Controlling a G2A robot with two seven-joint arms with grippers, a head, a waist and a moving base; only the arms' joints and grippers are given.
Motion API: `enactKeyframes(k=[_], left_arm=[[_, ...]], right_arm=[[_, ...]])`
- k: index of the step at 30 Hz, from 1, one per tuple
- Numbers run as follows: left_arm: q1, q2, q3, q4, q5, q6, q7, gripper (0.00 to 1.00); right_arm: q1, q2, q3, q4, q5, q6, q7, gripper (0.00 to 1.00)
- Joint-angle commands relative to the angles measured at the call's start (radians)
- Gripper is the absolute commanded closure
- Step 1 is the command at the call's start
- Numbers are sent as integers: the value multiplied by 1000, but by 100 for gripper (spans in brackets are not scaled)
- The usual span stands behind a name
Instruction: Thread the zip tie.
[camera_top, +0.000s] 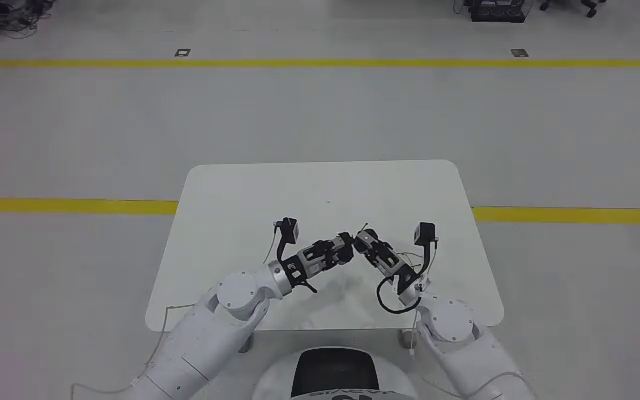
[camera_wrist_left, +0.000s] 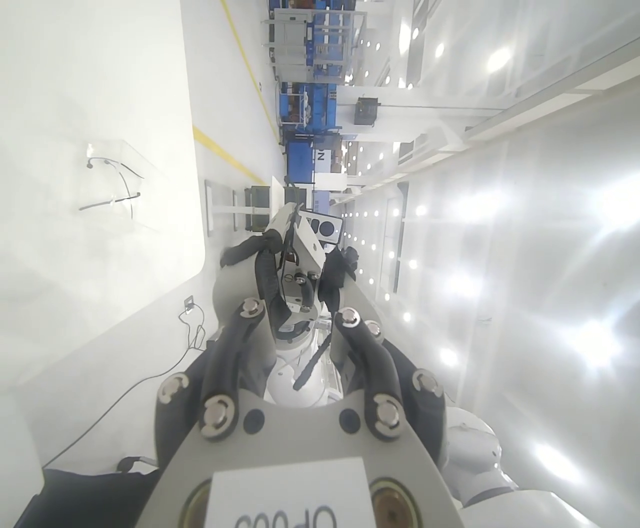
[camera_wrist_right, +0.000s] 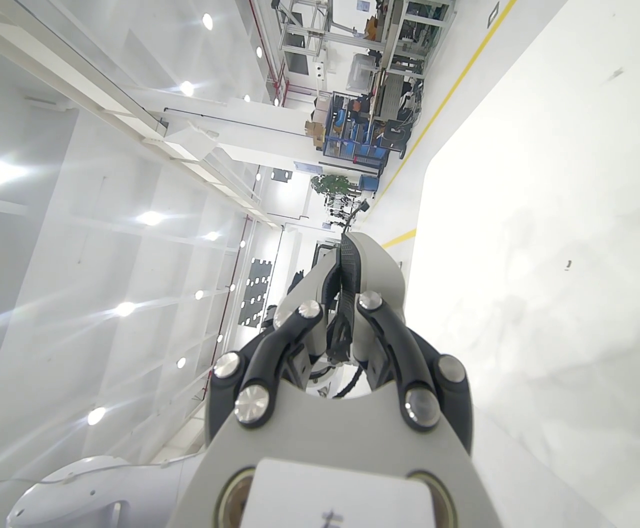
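Above the table (camera_top: 400, 190), right hand (camera_wrist_right: 350, 246) (pads pressed together) faces left hand (camera_top: 345, 244).

My top camera looks down from above my arms onto the white, round-cornered surface (camera_top: 300, 190). Wrist cameras sit close behind my left pincer (camera_wrist_left: 300, 312) and right pincer (camera_wrist_right: 350, 250), facing along them just above that surface, which all three views share.

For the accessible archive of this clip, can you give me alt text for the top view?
The left tool and right tool meet tip to tip over the near middle of a white table. What looks like the zip tie, a thin dark strip, sticks up where they meet.
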Motion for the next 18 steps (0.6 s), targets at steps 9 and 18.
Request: enactKeyframes(k=[9, 18], left_arm=[[-2, 1, 5, 4, 1, 3, 7, 85], [-9, 1, 12, 13, -2, 1, 9, 87]], right_arm=[[7, -4, -3, 9, -1, 0, 11, 100], [12, -6, -6, 17, -7, 0, 17, 100]])
